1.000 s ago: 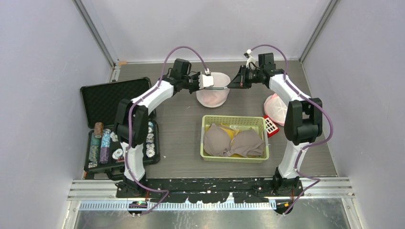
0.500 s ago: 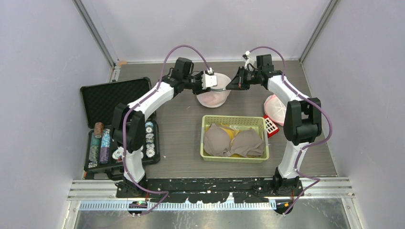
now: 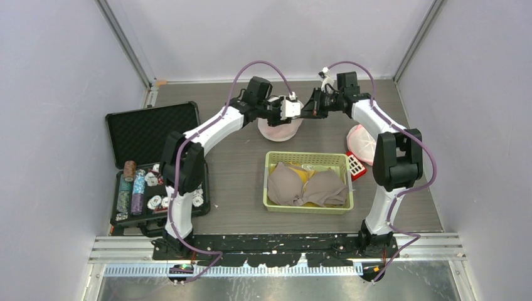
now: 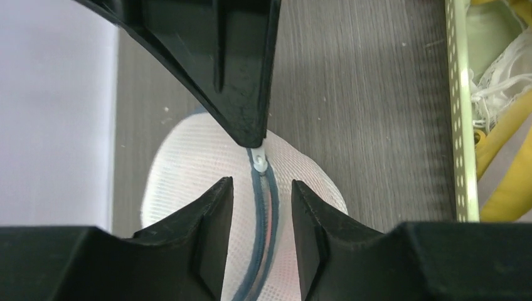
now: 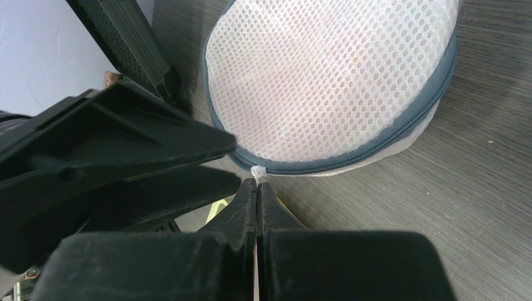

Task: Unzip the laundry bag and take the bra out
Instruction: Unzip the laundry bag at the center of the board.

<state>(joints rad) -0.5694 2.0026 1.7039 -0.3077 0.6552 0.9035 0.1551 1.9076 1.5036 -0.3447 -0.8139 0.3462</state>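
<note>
A round white mesh laundry bag [image 3: 276, 130] with a grey zipper lies at the back middle of the table, something pink showing through the mesh. My left gripper [image 3: 293, 108] is open, and its fingers [image 4: 213, 219] straddle the zipper seam [image 4: 263, 213] on the bag's top. My right gripper [image 5: 257, 183] is shut on the small white zipper pull [image 5: 257, 170] at the bag's edge. That pull also shows in the left wrist view [image 4: 260, 163], right under the right gripper's dark fingers [image 4: 238, 94]. The two grippers nearly touch over the bag.
A green basket [image 3: 307, 155] with beige and yellow bras sits in front of the bag. A second mesh bag [image 3: 362, 141] and a small red and white item [image 3: 356, 165] lie at the right. An open black case [image 3: 147, 125] with poker chips [image 3: 135, 188] is at the left.
My left gripper has moved right across the bag until it is close to the right gripper. The right gripper has hardly moved and stays shut on the pull.
</note>
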